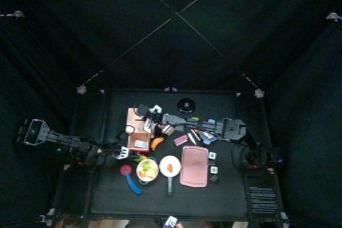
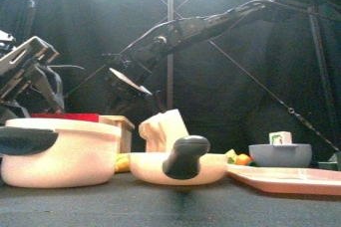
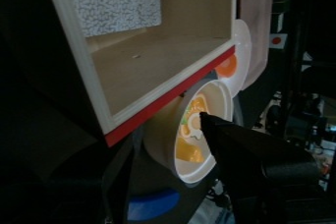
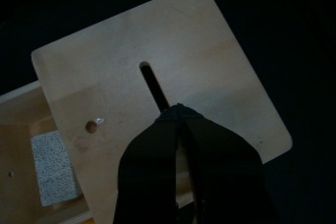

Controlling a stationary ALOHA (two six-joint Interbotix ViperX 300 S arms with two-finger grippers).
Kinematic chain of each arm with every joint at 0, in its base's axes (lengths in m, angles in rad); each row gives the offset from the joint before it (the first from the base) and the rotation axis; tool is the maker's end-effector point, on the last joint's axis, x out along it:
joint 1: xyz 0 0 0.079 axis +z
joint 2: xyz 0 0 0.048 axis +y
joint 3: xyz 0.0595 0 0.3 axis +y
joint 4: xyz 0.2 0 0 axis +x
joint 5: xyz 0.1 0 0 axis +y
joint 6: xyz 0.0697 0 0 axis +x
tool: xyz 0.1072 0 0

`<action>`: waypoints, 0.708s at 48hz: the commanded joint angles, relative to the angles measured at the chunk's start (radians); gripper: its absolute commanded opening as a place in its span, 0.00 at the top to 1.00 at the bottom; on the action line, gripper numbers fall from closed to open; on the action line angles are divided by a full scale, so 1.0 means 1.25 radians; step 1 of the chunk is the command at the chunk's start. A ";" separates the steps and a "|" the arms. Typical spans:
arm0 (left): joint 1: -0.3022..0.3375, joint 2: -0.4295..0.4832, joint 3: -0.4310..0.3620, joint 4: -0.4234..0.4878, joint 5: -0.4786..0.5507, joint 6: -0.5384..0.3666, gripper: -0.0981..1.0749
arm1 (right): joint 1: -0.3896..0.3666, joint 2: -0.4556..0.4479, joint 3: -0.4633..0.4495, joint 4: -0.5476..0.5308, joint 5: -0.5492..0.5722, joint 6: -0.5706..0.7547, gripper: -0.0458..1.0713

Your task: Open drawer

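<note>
The drawer (image 1: 135, 120) is a tan wooden box at the table's back left. In the right wrist view its flat pale face (image 4: 197, 61) has a dark slot and a small round hole. My right gripper (image 4: 175, 113) is shut, with its tips right at the slot's end. The right arm reaches across the middle to it (image 1: 159, 127). In the front view that gripper (image 2: 127, 82) hangs above the drawer (image 2: 118, 123), which is mostly hidden behind a pot. The left wrist view shows the box's open side (image 3: 144, 41). My left gripper (image 1: 102, 155) is moving at the table's left.
A large cream pot (image 2: 60, 151) and a bowl with a black handle (image 2: 180, 156) stand at the front. A pink tray (image 2: 286, 178) lies at the right, with a grey bowl (image 2: 280, 154) behind it. The cream pot with yellow food (image 3: 197, 135) sits beside the drawer.
</note>
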 commanded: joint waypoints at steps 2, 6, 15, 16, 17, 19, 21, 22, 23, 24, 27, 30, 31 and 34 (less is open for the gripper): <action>0.001 -0.043 -0.005 0.036 -0.009 0.004 0.18 | -0.013 -0.012 -0.007 -0.004 0.004 0.000 0.68; 0.004 -0.087 0.001 0.081 -0.009 0.004 0.18 | -0.012 -0.022 -0.013 -0.006 0.000 0.000 0.68; 0.037 -0.142 0.015 0.161 -0.004 0.005 0.18 | -0.010 -0.052 -0.020 -0.016 -0.001 0.000 0.68; 0.043 -0.145 0.016 0.175 -0.004 0.005 0.18 | -0.010 -0.056 -0.018 -0.017 -0.002 0.001 0.68; 0.048 -0.146 0.017 0.187 -0.004 0.005 0.18 | -0.010 -0.059 -0.018 -0.018 -0.004 0.001 0.68; 0.054 -0.146 0.017 0.207 -0.002 0.005 0.18 | -0.010 -0.065 -0.020 -0.018 -0.006 0.001 0.68; 0.061 -0.146 0.018 0.241 -0.002 0.005 0.18 | -0.010 -0.071 -0.020 -0.017 -0.010 0.001 0.68; 0.065 -0.146 0.018 0.252 -0.002 0.004 0.18 | -0.011 -0.074 -0.020 -0.018 -0.012 0.001 0.68; 0.069 -0.146 0.018 0.265 -0.002 0.005 0.18 | -0.010 -0.077 -0.020 -0.017 -0.013 0.001 0.68; 0.071 -0.146 0.018 0.272 -0.002 0.004 0.18 | -0.010 -0.081 -0.020 -0.018 -0.013 0.001 0.68; 0.080 -0.147 0.018 0.291 -0.002 0.004 0.18 | -0.010 -0.087 -0.020 -0.018 -0.013 0.001 0.68; 0.088 -0.148 0.018 0.304 -0.002 0.005 0.18 | -0.010 -0.097 -0.018 -0.018 -0.013 0.000 0.68; 0.092 -0.148 0.018 0.310 -0.002 0.005 0.18 | -0.010 -0.101 -0.018 -0.018 -0.015 0.000 0.68; 0.098 -0.152 0.017 0.325 -0.002 0.007 0.18 | -0.009 -0.110 -0.020 -0.022 -0.015 0.000 0.68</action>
